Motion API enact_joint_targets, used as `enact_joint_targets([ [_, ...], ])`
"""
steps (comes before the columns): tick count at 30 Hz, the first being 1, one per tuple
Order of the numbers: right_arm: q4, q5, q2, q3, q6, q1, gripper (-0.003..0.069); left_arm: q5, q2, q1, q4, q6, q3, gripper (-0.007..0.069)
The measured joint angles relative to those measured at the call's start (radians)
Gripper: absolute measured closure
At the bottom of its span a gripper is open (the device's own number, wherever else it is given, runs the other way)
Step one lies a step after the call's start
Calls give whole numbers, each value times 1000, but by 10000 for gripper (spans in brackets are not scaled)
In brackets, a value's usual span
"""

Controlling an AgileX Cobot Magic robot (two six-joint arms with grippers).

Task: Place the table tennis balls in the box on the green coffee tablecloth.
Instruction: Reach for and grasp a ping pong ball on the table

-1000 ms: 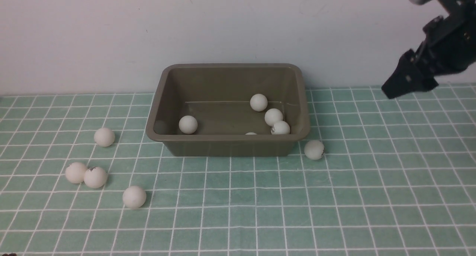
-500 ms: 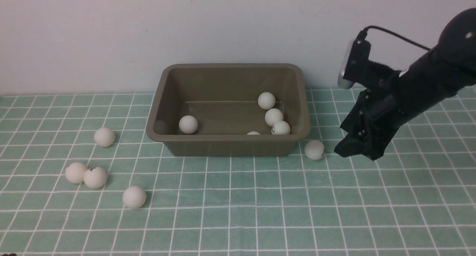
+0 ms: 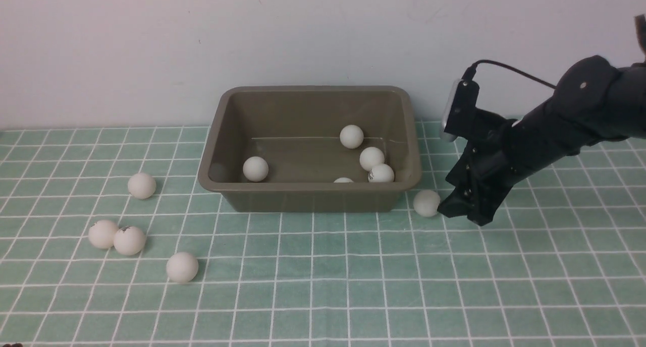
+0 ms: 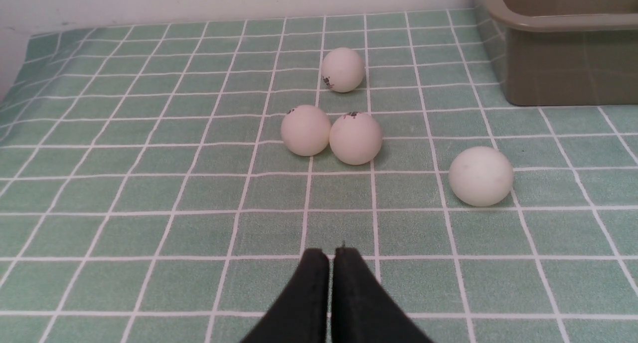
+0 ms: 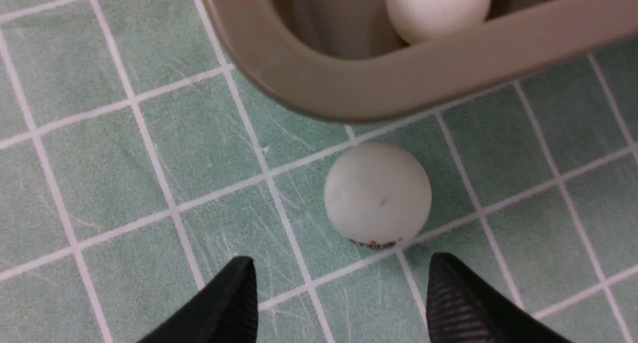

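One olive-brown box (image 3: pixel 310 199) stands on the green coffee tablecloth (image 3: pixel 353 286), its far side close to the wall (image 3: pixel 151 44). The front view shows ten table tennis balls (image 3: pixel 372 158): five inside the box and five on the cloth outside it.

Of the five inside, four gather toward the box's right end, one of them half hidden behind the near wall. A single ball (image 3: pixel 255 169) lies toward the left end.

Of the five outside, four lie to the left of the box. The nearest ball (image 3: pixel 142 185) is a little way off the box's left end. A touching pair (image 3: pixel 129 240) lies farther out, and a fourth ball (image 3: pixel 182 267) sits nearer the camera than the box. The fifth, the lone ball (image 3: pixel 426 203), rests just beside the box's near right corner.

The right gripper (image 3: pixel 462 213) hangs low over the cloth, just to the right of the lone ball. Its jaws are apart and it holds nothing. The right wrist view shows two fingertips (image 5: pixel 234 293) spread wider than that ball and stopping short of it.

The left gripper (image 4: pixel 331 263) has its two fingers pressed together and empty. It is over the cloth to the left of the box, and the four left-side balls lie apart from it.
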Motion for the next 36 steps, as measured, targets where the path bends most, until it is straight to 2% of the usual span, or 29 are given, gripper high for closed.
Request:
enact_joint_targets([
  [7,145,-1,13,0,-138,0,239,0,0,0,0,0,0,629],
  [11,191,-22,19,0,-173,0,239,0,0,0,0,0,0,629],
  [36,273,-120,145,-7,-177,0,244,0,0,0,0,0,0,629],
])
